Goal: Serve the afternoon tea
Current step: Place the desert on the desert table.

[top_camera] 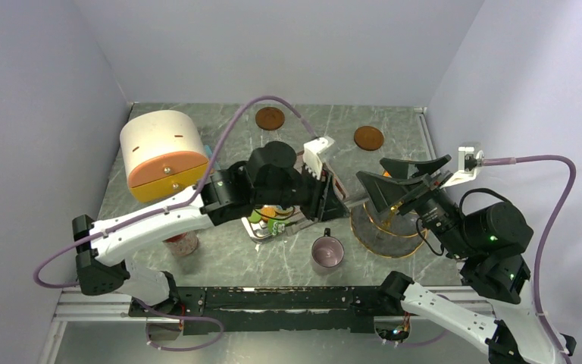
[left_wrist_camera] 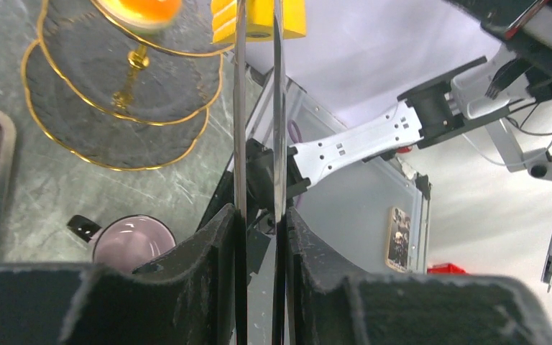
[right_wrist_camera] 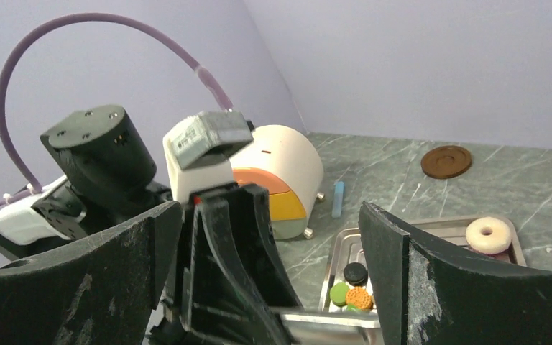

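Observation:
My left gripper (top_camera: 324, 188) (left_wrist_camera: 259, 215) is shut on a pair of metal tongs (left_wrist_camera: 238, 108). The tongs' tips pinch a yellow piece (left_wrist_camera: 259, 18) beside the top tier of a glass tiered stand (top_camera: 386, 231) (left_wrist_camera: 122, 97). An orange treat (left_wrist_camera: 147, 8) lies on that top tier. My right gripper (top_camera: 394, 183) (right_wrist_camera: 271, 208) hangs open above the stand, facing the left gripper, with nothing held. On the steel tray (right_wrist_camera: 345, 241) lie black (right_wrist_camera: 355, 273), green (right_wrist_camera: 339, 292) and orange (right_wrist_camera: 359, 297) treats and a cream ring (right_wrist_camera: 489, 235). The pinkish mug (top_camera: 326, 252) (left_wrist_camera: 126, 241) stands upright near the front.
A cream box with an orange drawer (top_camera: 163, 152) stands at the back left. Two brown coasters (top_camera: 270, 117) (top_camera: 368, 137) lie near the back wall. A jar (top_camera: 182, 243) sits under the left arm. A blue stick (right_wrist_camera: 338, 198) lies beside the tray (top_camera: 254, 233).

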`<state>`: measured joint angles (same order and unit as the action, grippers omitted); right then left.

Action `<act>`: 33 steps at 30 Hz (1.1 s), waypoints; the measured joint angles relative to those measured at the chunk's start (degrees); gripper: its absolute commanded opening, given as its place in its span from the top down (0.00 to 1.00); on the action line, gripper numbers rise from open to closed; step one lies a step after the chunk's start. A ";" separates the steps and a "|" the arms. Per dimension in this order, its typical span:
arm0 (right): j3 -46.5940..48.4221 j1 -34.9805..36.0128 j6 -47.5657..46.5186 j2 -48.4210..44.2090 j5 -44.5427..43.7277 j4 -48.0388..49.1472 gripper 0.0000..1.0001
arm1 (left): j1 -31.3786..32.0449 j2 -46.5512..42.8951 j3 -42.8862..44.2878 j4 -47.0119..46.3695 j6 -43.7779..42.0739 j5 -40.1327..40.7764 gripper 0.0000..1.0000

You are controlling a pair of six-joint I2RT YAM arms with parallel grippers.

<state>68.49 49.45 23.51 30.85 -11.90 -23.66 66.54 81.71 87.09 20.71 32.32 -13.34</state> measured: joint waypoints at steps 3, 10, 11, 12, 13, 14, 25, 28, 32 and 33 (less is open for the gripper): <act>0.22 0.00 0.28 -0.04 0.13 0.02 0.03 | 2.64 2.05 0.74 0.11 -0.11 1.07 0.75; 0.94 0.00 0.50 -0.26 0.13 0.07 0.03 | 5.92 5.51 2.51 0.04 -0.13 3.43 0.74; 0.94 0.00 0.50 -0.35 0.09 0.09 0.03 | 6.10 5.79 2.56 0.02 -0.15 3.93 0.74; 0.94 0.00 0.50 -0.48 0.02 0.07 0.03 | 6.19 6.19 2.69 0.07 -0.17 4.48 0.74; 0.94 0.00 0.50 -0.59 -0.07 0.07 0.03 | 6.32 6.43 2.82 0.07 -0.20 4.74 0.74; 0.94 0.00 0.50 -0.79 -0.15 0.07 0.03 | 6.34 7.04 3.30 0.11 -0.26 5.31 0.74; 0.94 0.00 0.42 -1.86 -1.36 0.02 0.03 | 6.32 11.85 7.96 0.17 -1.73 8.37 0.72; 0.94 0.00 0.22 -1.86 -1.49 0.02 0.03 | 6.34 12.37 8.24 0.17 -2.12 8.83 0.72; 0.92 0.00 -0.04 -1.88 -1.70 0.04 0.03 | 6.32 13.53 9.33 0.63 -2.60 9.35 0.70; 0.92 0.00 -0.15 -1.88 -1.79 0.02 0.03 | 6.32 13.79 9.66 0.76 -2.73 9.46 0.69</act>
<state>69.41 49.45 23.35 28.97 -13.69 -23.64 72.86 95.50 96.75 21.47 29.58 -3.88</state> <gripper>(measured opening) 0.973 0.302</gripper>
